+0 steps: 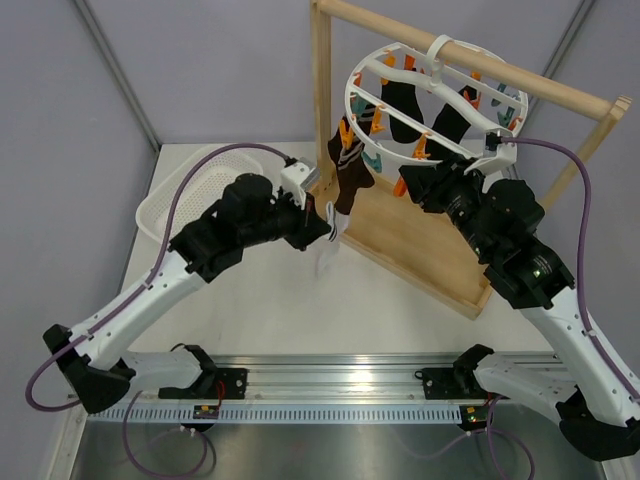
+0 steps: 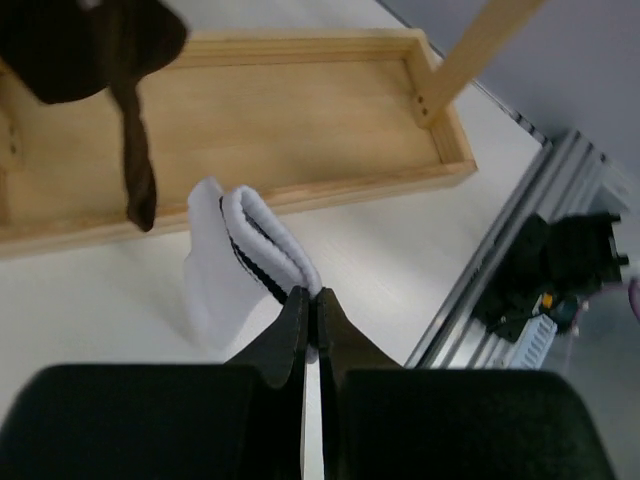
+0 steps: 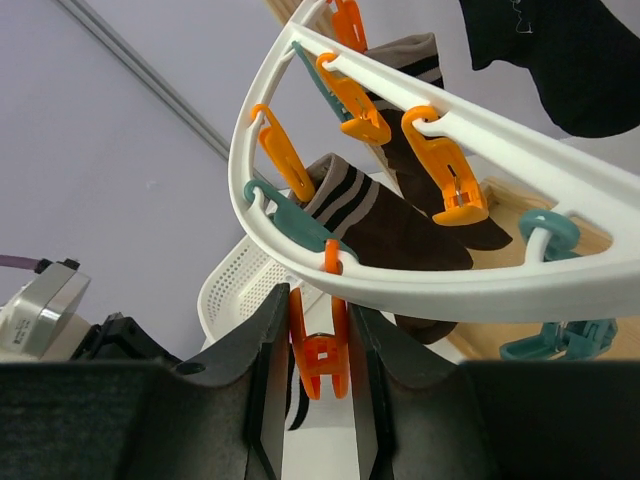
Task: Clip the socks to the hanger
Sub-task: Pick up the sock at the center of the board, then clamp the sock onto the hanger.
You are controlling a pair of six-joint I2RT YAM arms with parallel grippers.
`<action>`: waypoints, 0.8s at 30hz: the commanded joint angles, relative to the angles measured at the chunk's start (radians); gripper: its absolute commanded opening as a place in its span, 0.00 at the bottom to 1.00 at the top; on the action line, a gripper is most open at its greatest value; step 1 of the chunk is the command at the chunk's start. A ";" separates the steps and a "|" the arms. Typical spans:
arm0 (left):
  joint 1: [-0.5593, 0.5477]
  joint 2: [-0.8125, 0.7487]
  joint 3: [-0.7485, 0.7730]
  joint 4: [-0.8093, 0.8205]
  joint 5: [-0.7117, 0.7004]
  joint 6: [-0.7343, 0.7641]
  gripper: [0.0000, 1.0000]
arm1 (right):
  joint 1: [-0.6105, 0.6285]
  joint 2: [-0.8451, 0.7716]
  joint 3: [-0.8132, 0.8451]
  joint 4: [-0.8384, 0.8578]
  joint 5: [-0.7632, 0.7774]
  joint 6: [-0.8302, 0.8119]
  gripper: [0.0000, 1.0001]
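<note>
Left gripper (image 2: 310,298) is clamped shut on the small white fabric sock with a black stripe (image 2: 232,262), held above the table just left of the wooden frame stand (image 1: 425,250). Right gripper (image 3: 318,308) pinches an orange plastic clip (image 3: 321,357) under the near rim of the round white plastic hanger (image 3: 455,287). Advice: squeeze the clip fully open, feed the sock's edge deep between its teeth, and release the clip before the sock.

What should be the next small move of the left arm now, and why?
Probably raise the left pincer with its white striped sock toward the orange clip that the right pincer grips under the hanger ring. The sock is firmly pinched but hangs well apart from that clip.
</note>
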 commanded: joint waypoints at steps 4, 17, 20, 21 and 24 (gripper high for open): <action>-0.009 0.158 0.320 -0.197 0.371 0.374 0.00 | -0.003 0.017 0.059 0.010 -0.058 -0.029 0.00; -0.035 0.341 0.615 -0.335 0.421 0.545 0.00 | -0.003 0.049 0.077 0.019 -0.072 -0.031 0.00; -0.045 0.370 0.642 -0.350 0.461 0.569 0.00 | -0.003 0.054 0.068 0.039 -0.094 -0.038 0.00; -0.048 0.378 0.650 -0.365 0.475 0.585 0.00 | -0.003 0.054 0.065 0.045 -0.097 -0.043 0.00; -0.048 0.398 0.678 -0.393 0.506 0.630 0.00 | -0.002 0.048 0.057 0.071 -0.130 -0.084 0.00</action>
